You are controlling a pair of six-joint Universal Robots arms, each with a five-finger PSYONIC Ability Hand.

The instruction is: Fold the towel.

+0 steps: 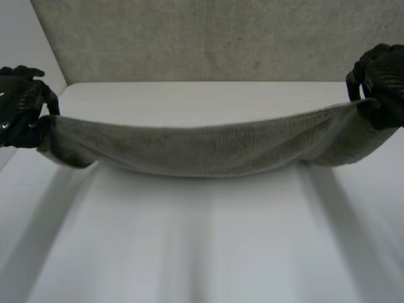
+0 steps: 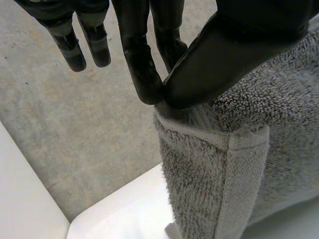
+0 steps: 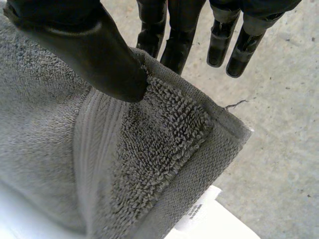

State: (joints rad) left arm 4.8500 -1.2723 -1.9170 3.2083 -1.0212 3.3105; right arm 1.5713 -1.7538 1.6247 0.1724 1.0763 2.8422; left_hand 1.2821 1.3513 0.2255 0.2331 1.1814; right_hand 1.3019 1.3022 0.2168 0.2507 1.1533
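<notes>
Head view: a grey towel (image 1: 202,151) hangs stretched between the left robot hand (image 1: 19,107) and the right robot hand (image 1: 382,82), sagging in the middle over the white table (image 1: 189,252).

Left wrist view: the thumb and one finger pinch a towel corner.

Right wrist view: the thumb clamps another corner against the fingers behind it.

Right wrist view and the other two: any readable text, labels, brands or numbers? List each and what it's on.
No text can be read.
White tag on the towel hem, near the corner pinched by the right hand: faint print, too small to read.
</notes>
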